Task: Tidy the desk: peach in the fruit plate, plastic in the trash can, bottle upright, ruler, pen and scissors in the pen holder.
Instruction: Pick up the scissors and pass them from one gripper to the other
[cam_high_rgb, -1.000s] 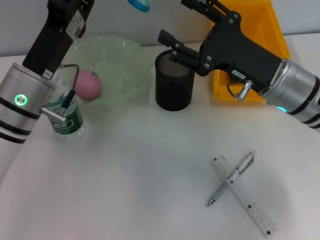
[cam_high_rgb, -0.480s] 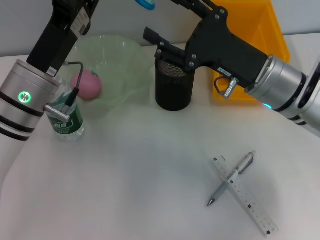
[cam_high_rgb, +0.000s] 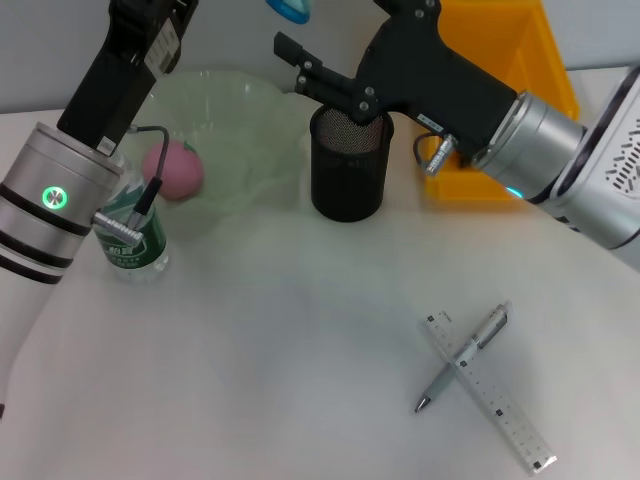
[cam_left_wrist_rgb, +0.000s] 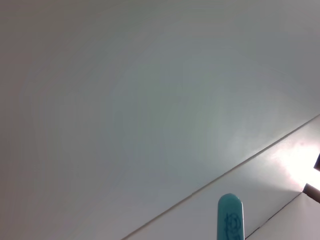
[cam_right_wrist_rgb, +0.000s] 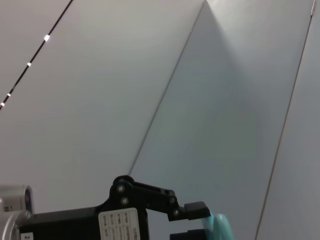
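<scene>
Pen holder (cam_high_rgb: 347, 165) sits right under my right gripper (cam_high_rgb: 325, 40), whose jaws are spread wide. My left gripper (cam_right_wrist_rgb: 200, 222) is raised just beside it, clamped on a teal piece, likely the scissors (cam_high_rgb: 285, 8). Only the rounded end shows, sticking out towards my right jaws; I can't tell the full axis. Ruler (cam_high_rgb: 488, 392) and pen (cam_high_rgb: 465, 358) lie crossed, well below, nearer my right arm.

The left arm rises steeply from the lower left, its pincer (cam_right_wrist_rgb: 192, 222) raised high, fingers closed on a teal object. The right arm reaches in from the right, level and leftward, with its pincer (cam_high_rgb: 300, 70) fingers spread apart.
</scene>
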